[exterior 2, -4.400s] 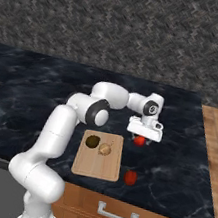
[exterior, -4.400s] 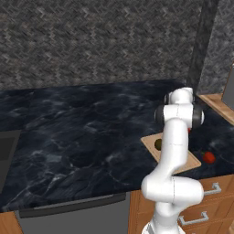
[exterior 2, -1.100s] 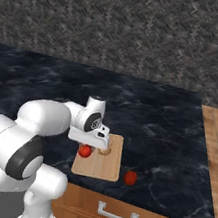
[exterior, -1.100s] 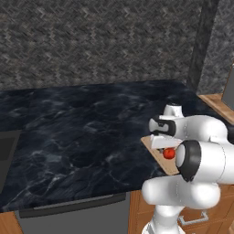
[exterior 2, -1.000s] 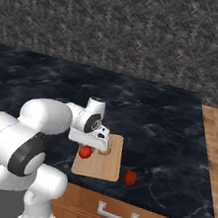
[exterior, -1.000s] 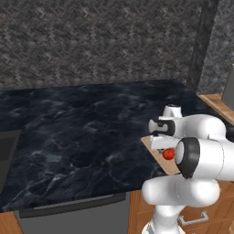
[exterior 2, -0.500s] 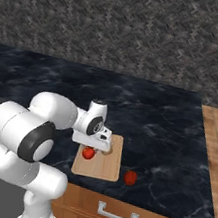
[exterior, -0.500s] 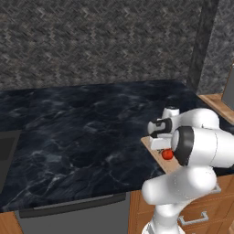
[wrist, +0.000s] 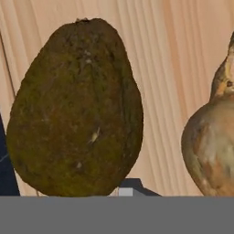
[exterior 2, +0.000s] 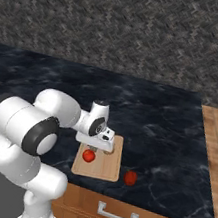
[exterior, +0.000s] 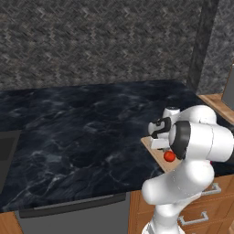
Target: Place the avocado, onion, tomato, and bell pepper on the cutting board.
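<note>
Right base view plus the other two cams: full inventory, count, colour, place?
cutting board: 1, light tan wood, near counter edge
tomato: 1, bright red, on the board's near left part
red ball: 1, red, on the counter just right of the board; likely the bell pepper, too small to tell
avocado: 1, dark olive-brown, on the board
onion: 1, tan-yellow, on the board beside the avocado
counter: 1, dark marbled
drawer handles: 2, silver, below the counter
claw: 1, over the board by the tomato; open or shut unclear

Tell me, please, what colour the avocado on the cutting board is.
Dark olive-brown with a rough, mottled skin; the avocado shows best in the hand view.
</note>
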